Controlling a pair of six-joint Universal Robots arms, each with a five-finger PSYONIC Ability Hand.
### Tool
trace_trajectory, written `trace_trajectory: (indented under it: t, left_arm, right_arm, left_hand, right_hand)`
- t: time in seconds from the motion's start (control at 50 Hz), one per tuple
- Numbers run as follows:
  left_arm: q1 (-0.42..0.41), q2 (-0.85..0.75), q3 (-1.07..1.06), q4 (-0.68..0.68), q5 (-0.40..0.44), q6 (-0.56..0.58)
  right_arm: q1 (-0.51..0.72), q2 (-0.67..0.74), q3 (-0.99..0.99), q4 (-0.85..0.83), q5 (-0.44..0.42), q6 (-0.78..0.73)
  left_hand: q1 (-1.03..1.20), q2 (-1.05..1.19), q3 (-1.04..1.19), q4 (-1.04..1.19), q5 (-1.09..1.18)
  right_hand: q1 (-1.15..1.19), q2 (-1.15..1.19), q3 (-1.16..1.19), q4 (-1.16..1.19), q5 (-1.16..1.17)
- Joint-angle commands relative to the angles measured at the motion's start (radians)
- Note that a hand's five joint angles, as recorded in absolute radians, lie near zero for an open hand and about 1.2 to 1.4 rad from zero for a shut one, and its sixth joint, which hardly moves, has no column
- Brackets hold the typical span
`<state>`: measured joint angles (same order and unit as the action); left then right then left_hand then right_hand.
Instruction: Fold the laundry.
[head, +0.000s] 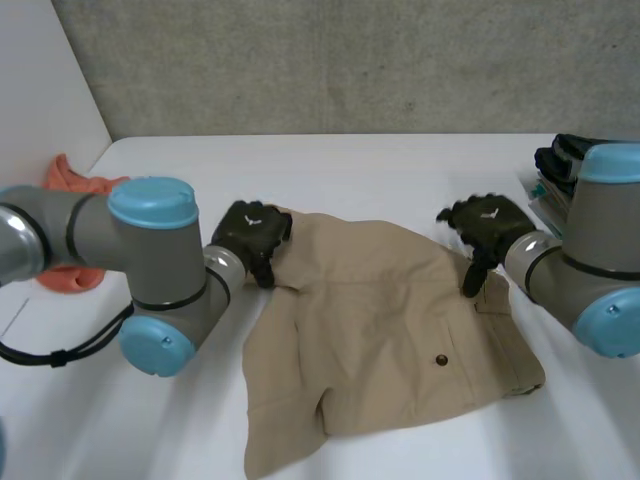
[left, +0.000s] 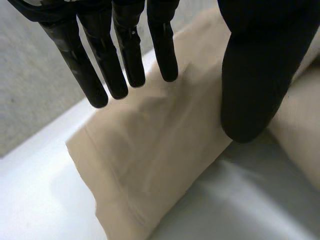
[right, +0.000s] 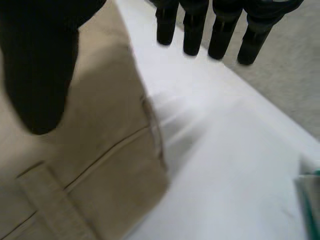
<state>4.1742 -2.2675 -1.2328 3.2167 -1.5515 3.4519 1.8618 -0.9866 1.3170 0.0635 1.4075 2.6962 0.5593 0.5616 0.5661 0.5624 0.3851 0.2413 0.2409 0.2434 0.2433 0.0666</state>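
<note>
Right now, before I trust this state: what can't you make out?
- Orange cloth: head view, mostly behind the left arm.
- Dark stack: head view, cut off by the right arm and the picture's edge.
- Shorts: near leg end runs off the head view.

The white worktop (head: 400, 170) carries a pair of tan shorts (head: 380, 330) spread mostly flat across its middle with soft wrinkles. Their waistband end with a belt loop is toward the right side, and a small dark button (head: 441, 360) shows on the upper layer. A crumpled orange cloth (head: 72, 180) lies at the worktop's left edge, well apart from the shorts and partly hidden behind the left arm (head: 100, 235), while a stack of dark and teal items (head: 556, 165) sits at the right edge, also apart from the shorts, though what they are cannot be told.
</note>
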Motion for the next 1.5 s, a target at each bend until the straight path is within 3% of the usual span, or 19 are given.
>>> trace_trajectory:
  t: [0.02,0.16,0.26,0.42,0.52,0.64,0.74,0.76,0.84,0.9,1.0,1.22,1.3,1.36,1.5]
  left_arm:
    - [-0.002,0.219,-0.114,0.009,-0.047,0.0]
    - [-0.023,0.446,-0.29,-0.008,-0.097,-0.01]
    - [-0.126,0.558,-0.48,-0.06,-0.104,-0.013]
    - [-0.262,0.559,-0.631,-0.11,-0.148,-0.043]
    - [-0.287,0.496,-0.636,-0.104,-0.165,-0.097]
    - [-0.293,0.405,-0.599,-0.08,-0.162,-0.114]
    - [-0.293,0.341,-0.574,-0.012,-0.176,-0.109]
    - [-0.293,0.332,-0.57,0.001,-0.183,-0.108]
    - [-0.293,0.295,-0.542,0.072,-0.248,-0.099]
    - [-0.293,0.281,-0.522,0.097,-0.278,-0.097]
    - [-0.292,0.284,-0.479,0.101,-0.286,-0.097]
    - [-0.259,0.295,-0.35,0.089,-0.288,-0.102]
    - [-0.261,0.296,-0.332,0.089,-0.288,-0.102]
    - [-0.259,0.298,-0.313,0.089,-0.288,-0.102]
    - [-0.25,0.342,-0.283,0.083,-0.288,-0.097]
  right_arm:
    - [-0.01,-0.177,0.018,0.001,0.03,-0.01]
    - [-0.018,-0.285,0.071,0.168,0.007,-0.18]
    - [-0.076,-0.355,0.19,0.332,-0.005,-0.312]
    - [-0.102,-0.418,0.375,0.335,-0.047,-0.427]
    - [-0.116,-0.438,0.473,0.326,-0.096,-0.44]
    - [-0.122,-0.435,0.574,0.213,-0.168,-0.441]
    - [-0.135,-0.435,0.637,0.127,-0.177,-0.443]
    - [-0.135,-0.435,0.645,0.116,-0.177,-0.443]
    - [-0.133,-0.434,0.677,0.043,-0.179,-0.438]
    - [-0.133,-0.434,0.697,-0.005,-0.177,-0.437]
    - [-0.135,-0.431,0.729,-0.073,-0.177,-0.431]
    - [-0.133,-0.419,0.812,-0.309,-0.166,-0.424]
    - [-0.132,-0.391,0.814,-0.34,-0.168,-0.417]
    - [-0.133,-0.369,0.801,-0.344,-0.171,-0.405]
    - [-0.133,-0.406,0.74,-0.317,-0.156,-0.378]
  left_hand:
    - [-0.184,-0.186,-0.191,-0.187,-0.184]
    - [-0.205,-0.207,-0.212,-0.208,-0.205]
    - [-0.146,-0.148,-0.153,-0.149,-0.146]
    - [-0.146,-0.148,-0.153,-0.149,-0.146]
    - [-0.202,-0.204,-0.209,-0.205,-0.202]
    - [-0.211,-0.213,-0.218,-0.214,-0.211]
    - [-0.097,-0.099,-0.103,-0.1,-0.097]
    - [-0.035,-0.038,-0.042,-0.038,-0.036]
    - [0.574,0.572,0.567,0.571,0.574]
    - [0.836,0.834,0.829,0.833,0.836]
    - [0.837,0.835,0.83,0.834,0.837]
    - [0.837,0.835,0.83,0.834,0.837]
    - [0.837,0.835,0.83,0.834,0.837]
    - [0.837,0.835,0.83,0.834,0.837]
    - [0.837,0.835,0.83,0.834,0.837]
  right_hand:
    - [-0.067,-0.066,-0.069,-0.069,-0.067]
    - [0.04,0.041,0.038,0.038,0.04]
    - [0.125,0.126,0.123,0.123,0.125]
    - [0.199,0.199,0.197,0.197,0.199]
    - [0.199,0.199,0.197,0.197,0.199]
    - [0.202,0.202,0.2,0.2,0.202]
    - [0.202,0.202,0.2,0.2,0.202]
    - [0.202,0.202,0.2,0.2,0.202]
    - [0.231,0.232,0.229,0.229,0.231]
    - [0.263,0.264,0.261,0.261,0.264]
    - [0.281,0.281,0.279,0.279,0.281]
    - [0.598,0.598,0.596,0.596,0.598]
    - [0.818,0.818,0.816,0.816,0.818]
    - [1.154,1.155,1.152,1.152,1.154]
    - [1.155,1.155,1.153,1.153,1.155]
